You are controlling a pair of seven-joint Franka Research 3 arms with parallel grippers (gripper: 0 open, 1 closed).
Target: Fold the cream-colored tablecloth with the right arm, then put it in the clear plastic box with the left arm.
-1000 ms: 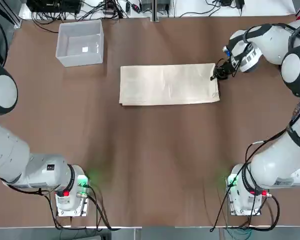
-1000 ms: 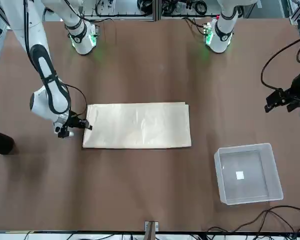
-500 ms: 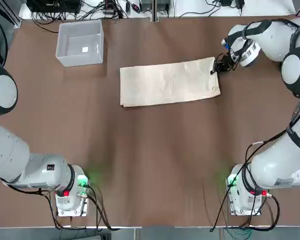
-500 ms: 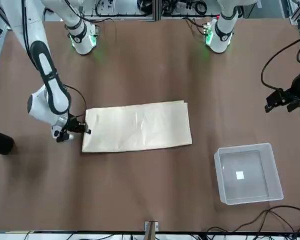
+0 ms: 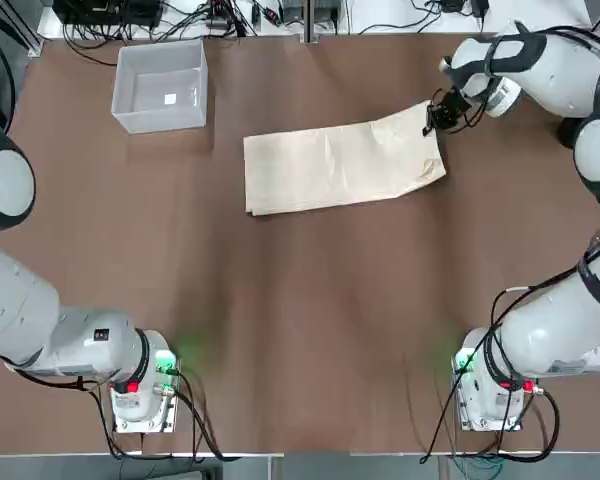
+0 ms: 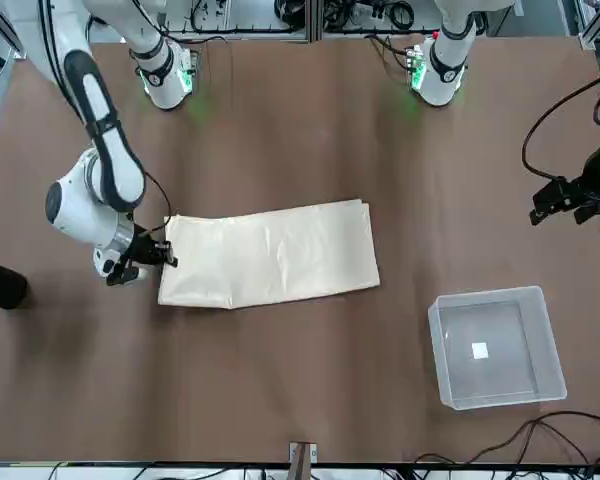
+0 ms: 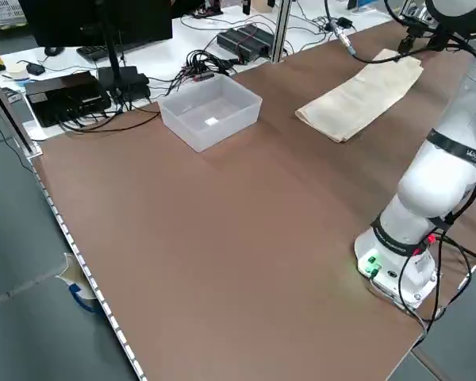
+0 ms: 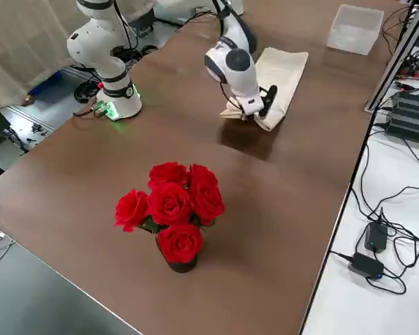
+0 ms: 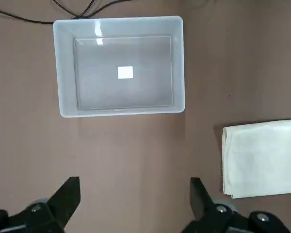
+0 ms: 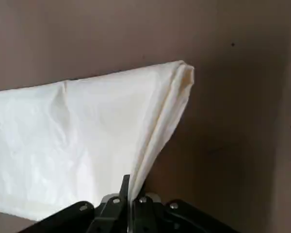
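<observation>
My right claw (image 5: pixel 439 114) is clamped on a corner of the soft, layered cream-colored tablecloth (image 5: pixel 342 167), a long rectangle on the matte brown tabletop (image 5: pixel 310 310). The translucent, upright-walled clear plastic box (image 5: pixel 161 85) sits well apart from the cloth; my left claw (image 9: pixel 134 194) hangs apart near the box.

tablecloth (image 5: pixel 342 165) mid-table | box (image 5: pixel 161 86) far-left, well apart | right claw (image 5: pixel 437 116) at tablecloth's far-right corner

Brown table (image 5: pixel 300 330), folded cream-colored tablecloth (image 5: pixel 340 168) lying mid-table toward the far side, clear plastic box (image 5: pixel 161 85) far left, red roses (image 8: pixel 171 209) at its right end
</observation>
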